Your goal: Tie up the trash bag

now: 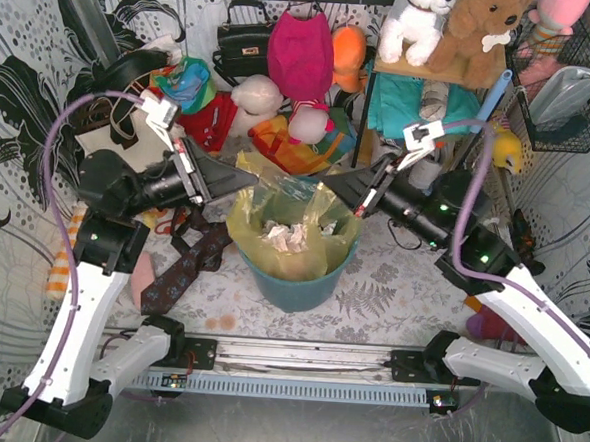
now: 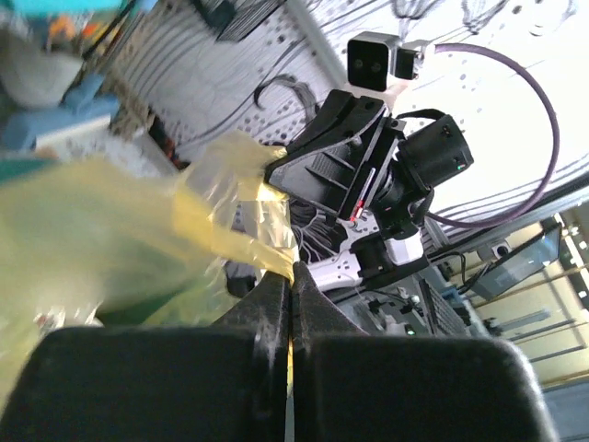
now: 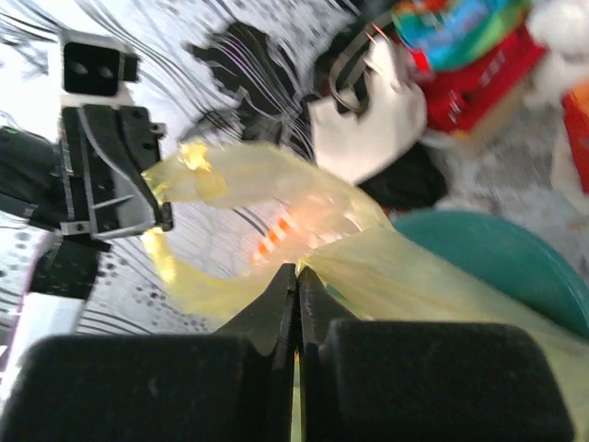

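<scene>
**Yellow film pinched at both sides, knot not yet begun**

Thin, crinkly yellow plastic lines the bucket: the trash bag (image 1: 291,249) sits in the teal bin (image 1: 296,291) at the middle of the surface (image 1: 391,297), its mouth open and its rim pulled up above the bin. Crumpled paper (image 1: 284,235) lies inside it.

The left tool (image 1: 246,175) is clamped tight on a flap of the bag's rim at the far left. Its wrist view shows the yellow film running into the seam between the closed fingers (image 2: 271,304). The right tool (image 1: 329,186) grips a flap on the opposite side the same way, with its fingers (image 3: 281,299) pressed together on the plastic. The two flaps are lifted above the bin and are near each other but not touching.

The step in hand looks like gathering the two ears of the bag. No crossing or loop is formed. The next move would call for bringing the ears together over the mouth and passing one across the other while keeping both taut. The film is thin and could tear or slip.

Count: one bag, one bin, two tools, two held flaps. Dark patterned neckties (image 1: 187,260) lie left of the bin. I cannot tell how many.
</scene>
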`<state>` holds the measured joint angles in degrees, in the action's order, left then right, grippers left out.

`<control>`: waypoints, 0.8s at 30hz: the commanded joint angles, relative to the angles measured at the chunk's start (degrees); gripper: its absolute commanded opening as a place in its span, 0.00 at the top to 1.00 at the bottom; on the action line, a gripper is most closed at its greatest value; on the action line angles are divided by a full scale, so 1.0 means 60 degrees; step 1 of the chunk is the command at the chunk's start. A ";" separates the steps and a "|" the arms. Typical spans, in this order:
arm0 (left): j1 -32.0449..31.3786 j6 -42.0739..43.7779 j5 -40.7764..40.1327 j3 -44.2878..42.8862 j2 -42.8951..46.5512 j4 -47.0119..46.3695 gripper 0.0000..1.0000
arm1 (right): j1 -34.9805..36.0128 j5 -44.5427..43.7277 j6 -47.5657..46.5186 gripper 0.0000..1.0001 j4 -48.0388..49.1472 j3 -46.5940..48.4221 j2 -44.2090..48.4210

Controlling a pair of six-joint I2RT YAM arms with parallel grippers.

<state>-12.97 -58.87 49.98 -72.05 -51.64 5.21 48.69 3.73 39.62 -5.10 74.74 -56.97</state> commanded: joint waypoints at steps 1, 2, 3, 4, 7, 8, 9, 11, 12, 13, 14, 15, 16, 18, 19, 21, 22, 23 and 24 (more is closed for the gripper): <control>-0.0006 -0.0209 -0.0009 0.1075 0.0140 -0.0115 1.00 | 0.0032 -0.0360 0.0459 1.00 0.0373 -0.0666 0.0083; -0.0010 -0.0250 0.0002 0.1016 0.0101 -0.0223 1.00 | 0.0043 -0.0316 0.0376 1.00 0.0357 -0.0476 -0.0037; -0.0006 -0.0319 0.0047 0.0842 0.0005 -0.0369 1.00 | 0.0034 -0.0228 0.0263 1.00 0.0305 -0.0154 -0.0193; -0.0008 -0.0401 0.0148 0.0580 -0.0105 -0.0572 1.00 | 0.0042 -0.0129 0.0082 1.00 0.0211 0.0243 -0.0384; -0.0006 -0.0741 0.0431 -0.0575 -0.0595 -0.1215 1.00 | 0.0043 0.0209 -0.0315 1.00 -0.0121 0.1604 -0.0874; -0.0013 -0.0805 0.0487 -0.0983 -0.0714 -0.1350 1.00 | 0.0043 0.0312 -0.0439 1.00 -0.0179 0.2058 -0.0978; -0.0007 -0.0822 0.0513 -0.1330 -0.0817 -0.1392 1.00 | 0.0045 0.0406 -0.0548 1.00 -0.0208 0.2448 -0.1070; -0.0015 -0.0841 0.0484 -0.1899 -0.0933 -0.1367 1.00 | 0.0044 0.0507 -0.0672 1.00 -0.0260 0.3074 -0.1176; -0.0008 -0.0875 0.0426 -0.1950 -0.0930 -0.1378 1.00 | 0.0045 0.0532 -0.0716 1.00 -0.0250 0.3170 -0.1197; -0.0008 -0.0901 0.0366 -0.1902 -0.0881 -0.1377 1.00 | 0.0041 0.0537 -0.0738 1.00 -0.0234 0.3167 -0.1195; -0.0012 -0.0909 0.0311 -0.1775 -0.0821 -0.1374 1.00 | 0.0035 0.0511 -0.0755 1.00 -0.0235 0.3048 -0.1147; -0.0014 -0.0911 0.0264 -0.1569 -0.0715 -0.1408 1.00 | 0.0040 0.0463 -0.0747 1.00 -0.0215 0.2833 -0.1086; -0.0014 -0.0911 0.0225 -0.1279 -0.0577 -0.1420 1.00 | 0.0037 0.0353 -0.0725 1.00 -0.0162 0.2495 -0.0943; -0.0006 -0.0798 0.0159 -0.0613 -0.0302 -0.1327 1.00 | 0.0033 0.0137 -0.0600 1.00 -0.0120 0.1700 -0.0675; -0.0006 -0.0717 0.0091 -0.0226 -0.0152 -0.1195 1.00 | 0.0043 0.0021 -0.0493 1.00 -0.0068 0.1171 -0.0474; -0.0008 -0.0506 -0.0058 0.0563 0.0161 -0.0797 1.00 | 0.0035 -0.0262 -0.0146 1.00 0.0075 0.0055 -0.0042; -0.0012 -0.0300 -0.0181 0.0860 0.0268 -0.0538 1.00 | 0.0040 -0.0351 0.0047 1.00 0.0201 -0.0434 0.0149; -0.0014 -0.0146 -0.0265 0.1125 0.0337 -0.0318 1.00 | 0.0040 -0.0408 0.0205 1.00 0.0293 -0.0788 0.0296; -0.0007 -0.0105 -0.0294 0.1313 0.0375 -0.0274 1.00 | 0.0031 -0.0448 0.0295 1.00 0.0363 -0.0975 0.0380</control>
<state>-13.08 -62.46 50.15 -69.08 -49.80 -0.30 48.69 3.60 37.93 -4.73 75.09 -56.60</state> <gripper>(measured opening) 0.010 0.002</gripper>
